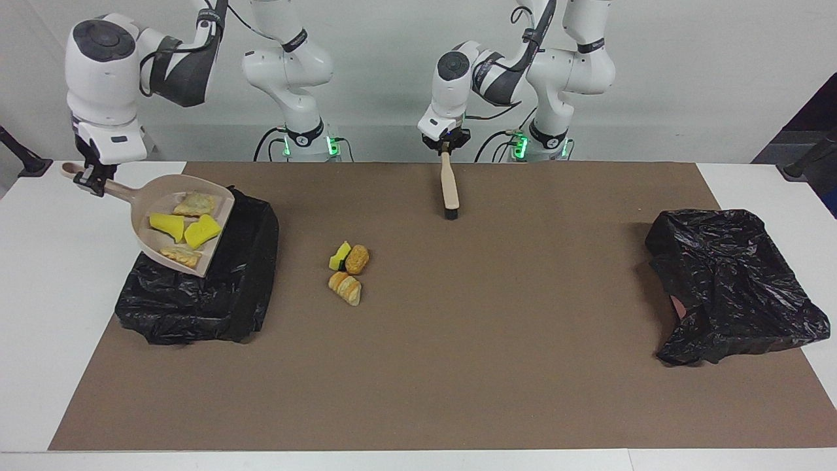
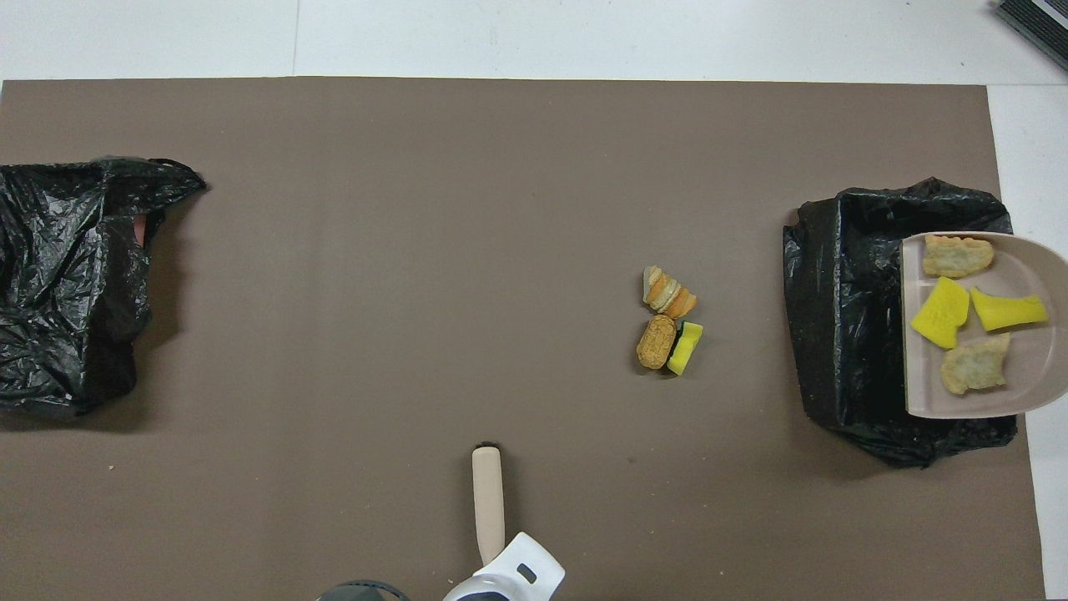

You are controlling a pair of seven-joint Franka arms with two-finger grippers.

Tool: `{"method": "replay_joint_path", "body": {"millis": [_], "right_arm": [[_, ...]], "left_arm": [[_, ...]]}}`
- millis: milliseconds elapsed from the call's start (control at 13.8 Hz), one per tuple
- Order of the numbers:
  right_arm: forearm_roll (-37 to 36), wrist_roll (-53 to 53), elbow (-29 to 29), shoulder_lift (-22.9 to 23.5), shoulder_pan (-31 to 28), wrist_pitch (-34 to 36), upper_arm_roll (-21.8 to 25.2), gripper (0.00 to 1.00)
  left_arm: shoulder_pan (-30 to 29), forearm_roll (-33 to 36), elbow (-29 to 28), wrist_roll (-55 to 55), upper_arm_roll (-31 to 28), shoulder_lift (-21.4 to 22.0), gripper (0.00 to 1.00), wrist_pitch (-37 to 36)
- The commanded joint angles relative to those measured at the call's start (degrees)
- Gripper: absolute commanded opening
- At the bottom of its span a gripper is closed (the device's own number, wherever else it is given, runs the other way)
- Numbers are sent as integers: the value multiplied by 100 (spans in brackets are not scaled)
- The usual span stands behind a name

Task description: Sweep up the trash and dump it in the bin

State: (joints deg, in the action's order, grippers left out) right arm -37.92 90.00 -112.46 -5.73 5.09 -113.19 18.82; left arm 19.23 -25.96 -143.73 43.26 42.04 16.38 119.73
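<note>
My right gripper (image 1: 91, 182) is shut on the handle of a beige dustpan (image 1: 142, 230), held tilted over a black-bagged bin (image 1: 196, 294) at the right arm's end of the table. In the pan (image 2: 1028, 371) lie two yellow sponge chunks (image 1: 167, 226) (image 2: 941, 313) and two tan lumps (image 1: 194, 204) (image 2: 974, 365). Three trash bits lie on the brown mat: a yellow sponge (image 1: 339, 256), a golden lump (image 1: 357, 259) and a layered pastry (image 1: 345, 288). My left gripper (image 1: 446, 147) is opening around a beige brush (image 1: 449, 186) (image 2: 488, 501), its black head on the mat, nearer to the robots than the three bits.
A second crumpled black bag (image 1: 732, 281) (image 2: 67, 275) sits at the left arm's end of the table. The brown mat (image 1: 490, 366) covers most of the white table.
</note>
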Motion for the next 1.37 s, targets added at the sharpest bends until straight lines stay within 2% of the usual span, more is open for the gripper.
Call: {"method": "replay_joint_path", "body": {"millis": [0,145,289,434,578,723,867,1012,1301], "right_arm": [[-679,403,-118,2,71,-125,-115,0],[-866,518,-197,-7,89,-107,-343,0],[-1435,536,-180,11,106,-55,-632,0],[-1596,527,-180,-7,106,42,-713,0],[-1762,449,-162,-15,115,287,-757,0],[-1903,-102,-145,-68,115,900,-975,0],[-2000,-710,-66,-164,106,1708,-1335,0],[-2044,-1045,-83,-331,106,2255,-1582,0],[-2062,-1178,-83,-376,106,2459,-1627,0]], "left_arm": [[11,-111,-103,-81,-38,23,100,103],[-50,-94,54,-168,-82,-109,100,59],[-278,-33,256,-624,-266,-135,100,41],[-227,90,520,-1090,-879,-135,100,33],[-217,956,775,-1416,-1398,-161,100,-55],[-235,1652,1125,-1864,-2038,-441,100,-117],[-209,2276,1783,-2180,-2725,-731,100,-387],[-261,2560,2600,-2802,-3279,-1004,100,-906],[-288,2569,4016,-4095,-4273,-1269,100,-1723]]}}
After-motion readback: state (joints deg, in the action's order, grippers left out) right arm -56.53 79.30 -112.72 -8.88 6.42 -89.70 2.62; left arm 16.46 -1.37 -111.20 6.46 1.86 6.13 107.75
